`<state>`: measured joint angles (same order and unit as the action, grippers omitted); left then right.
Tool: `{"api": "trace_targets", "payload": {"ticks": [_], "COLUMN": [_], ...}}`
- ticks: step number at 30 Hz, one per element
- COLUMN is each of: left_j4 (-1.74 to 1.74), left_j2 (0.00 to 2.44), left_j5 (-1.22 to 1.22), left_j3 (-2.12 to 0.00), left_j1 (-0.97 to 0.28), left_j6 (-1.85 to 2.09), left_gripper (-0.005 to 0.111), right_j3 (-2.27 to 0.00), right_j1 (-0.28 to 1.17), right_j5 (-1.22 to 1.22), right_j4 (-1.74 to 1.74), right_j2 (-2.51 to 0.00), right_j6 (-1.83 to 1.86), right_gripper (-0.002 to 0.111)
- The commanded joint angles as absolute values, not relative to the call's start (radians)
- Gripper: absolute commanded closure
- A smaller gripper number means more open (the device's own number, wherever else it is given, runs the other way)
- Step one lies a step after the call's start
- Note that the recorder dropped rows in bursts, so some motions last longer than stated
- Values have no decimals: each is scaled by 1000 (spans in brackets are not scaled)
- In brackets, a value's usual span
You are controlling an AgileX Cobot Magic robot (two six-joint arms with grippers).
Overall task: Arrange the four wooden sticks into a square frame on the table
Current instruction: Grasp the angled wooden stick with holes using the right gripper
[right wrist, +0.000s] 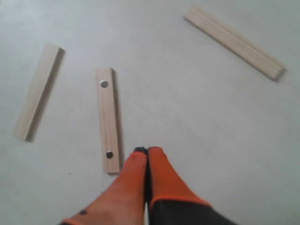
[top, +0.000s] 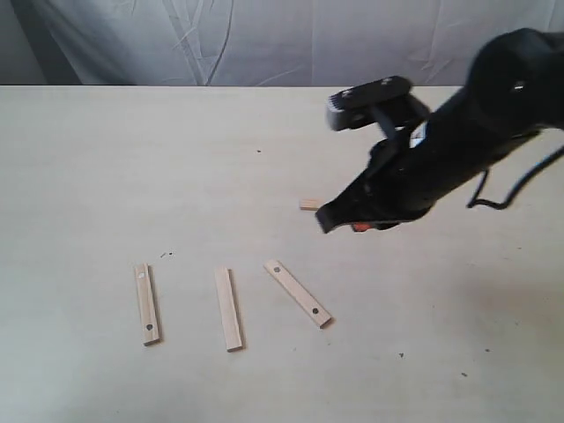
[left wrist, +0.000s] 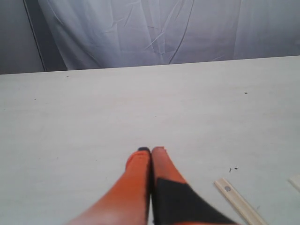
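Three of the wooden sticks lie apart near the table's (top: 106,176) front: a holed one (top: 147,303), a plain one (top: 228,309) and a slanted holed one (top: 298,293). Only the end of a fourth stick (top: 309,204) shows from behind my right arm. My right gripper (top: 328,218) hangs above the table beside that end, shut and empty. In the right wrist view the gripper (right wrist: 147,151) is next to a holed stick (right wrist: 107,119), with two plain sticks (right wrist: 37,92) (right wrist: 234,42) farther off. My left gripper (left wrist: 151,150) is shut on nothing over bare table, near a holed stick (left wrist: 239,202). No square frame is formed.
A grey wrinkled cloth (top: 264,40) hangs behind the table's far edge. My right arm's black body (top: 458,150) and its cable reach in from the upper right. The corner of another stick (left wrist: 295,180) shows at the edge of the left wrist view.
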<state>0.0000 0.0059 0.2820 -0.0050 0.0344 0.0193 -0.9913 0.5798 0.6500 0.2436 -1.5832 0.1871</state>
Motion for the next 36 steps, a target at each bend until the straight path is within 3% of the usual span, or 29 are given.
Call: {"api": "trace_targets", "payload": {"ticks": [1,4,10,14,29,31,35,36], "left_j4": [0,0,0,0,0,0,0,0], "left_j2": [0,0,0,0,0,0,0,0], "left_j5": [275,275,275,275,275,275,275,275], "left_j3": [0,0,0,0,0,0,0,0], "left_j1": [38,38,38,38,38,38,38,38], "left_j6": [17,17,17,17,17,17,17,17], "left_gripper": [107,107,107,107,107,107,107,107], "right_j3": [-1098,-1175,-1264,-1266,-1266,-1266,-1272,-1278], "right_j1": [688,738,787,790,790,790,790,788], "right_j5": [668,709,754,749,731,733,754,770], "right_j4": [203,165,80,57,8,8,0,-5], "right_j2": [-1720,-1804,-1928,-1970,-2074,-2075,-2059,-2053], "right_j6": [192,185,107,82,42,37,-28,-61], "right_gripper": [109,104,71,67,69,76,110,108]}}
